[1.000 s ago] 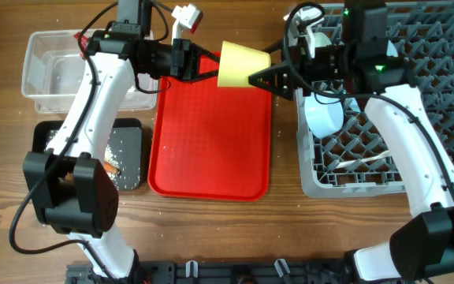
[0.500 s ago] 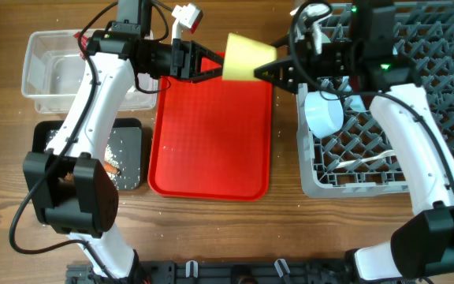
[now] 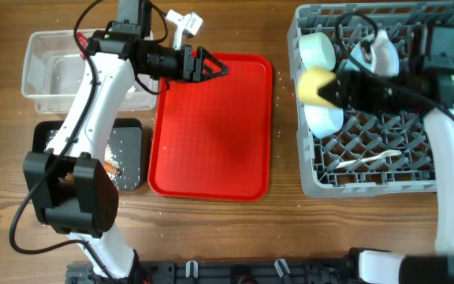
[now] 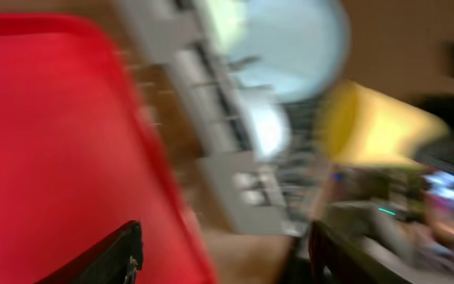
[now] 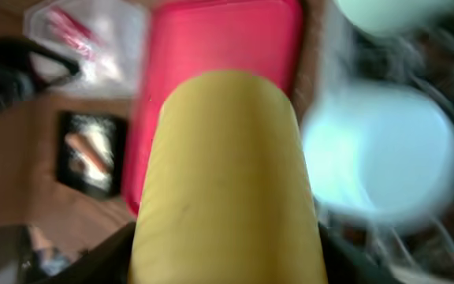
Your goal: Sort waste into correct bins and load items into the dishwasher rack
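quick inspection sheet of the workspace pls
surface: wooden table; white rice grains in the shallow black rectangular tray
job's things: small yellow cup over the left side of the grey plastic grid rack; pale green bowl, pale blue bowl, white plastic spoon in rack
clutter: flat red tray, middle of table
grippers: right gripper shut on cup; left gripper open, over red tray
cables: black cables looped on both arms
surroundings: blurred clutter and lights beyond the table

Overhead top-down; only right wrist near cup (image 3: 314,85)
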Controlling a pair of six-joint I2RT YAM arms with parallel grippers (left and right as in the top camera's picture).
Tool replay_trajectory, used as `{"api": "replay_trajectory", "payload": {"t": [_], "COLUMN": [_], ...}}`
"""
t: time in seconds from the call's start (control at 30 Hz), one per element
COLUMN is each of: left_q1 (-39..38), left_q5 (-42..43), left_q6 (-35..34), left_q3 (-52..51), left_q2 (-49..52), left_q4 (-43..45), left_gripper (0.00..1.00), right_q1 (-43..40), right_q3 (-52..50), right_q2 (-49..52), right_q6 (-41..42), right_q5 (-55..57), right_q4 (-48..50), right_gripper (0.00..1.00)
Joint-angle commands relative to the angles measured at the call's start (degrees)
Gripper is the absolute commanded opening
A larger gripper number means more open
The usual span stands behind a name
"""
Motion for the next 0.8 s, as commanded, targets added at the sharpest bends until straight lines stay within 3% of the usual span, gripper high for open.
{"api": "replay_trajectory", "payload": {"t": [0.0,0.17,0.53,0.63,0.77], "left_q1": [0.31,0.31,0.31,0.31,0.31], "left_q5": [-16.50,-24.06,-28.89,-28.89,-29.07], "left_q6": [0.26,0.28,0.28,0.28,0.28], "left_q3": [0.81,0.81,0.81,0.81,0.81], "left_q2": [-1.25,-1.25,-1.25,-1.25,-1.25], "left_q4": [-0.37,-0.57,-0.61,-0.59,-0.57], "left_gripper": [0.68,0.68,0.70,1.00,1.00], "right_q1": [0.11,2.38,4.57,5.22,7.52], "right_q3": [1.62,0.55,-10.86,-12.96,-15.15], "right_q2": [-3.37,-3.17,-2.12,-0.79,2.29], "right_q6": [4.17,10.45,15.37,15.32,17.40], "right_q5": [15.04,25.18,28.33,26.58,26.80], "right_q4": [-7.32,-16.48,-11.93,-9.27,-6.16], "right_gripper": [0.52,0.54,0.54,0.55,0.63]}}
